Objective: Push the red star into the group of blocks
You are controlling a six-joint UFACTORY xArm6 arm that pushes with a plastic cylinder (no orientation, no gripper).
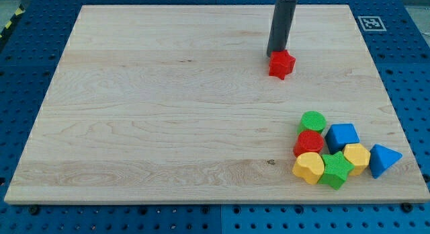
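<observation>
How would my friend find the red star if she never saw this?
Look at the wooden board, near its top edge, right of the middle. The red star sits alone there, touching my tip. The red cylinder is round and packed among other blocks at the view's bottom right.

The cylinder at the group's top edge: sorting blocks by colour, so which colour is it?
Green; the cylinder shows clearly in the camera view.

A straight, dark grey cylindrical rod, smooth and unmarked, ends in my tip (271, 56).
</observation>
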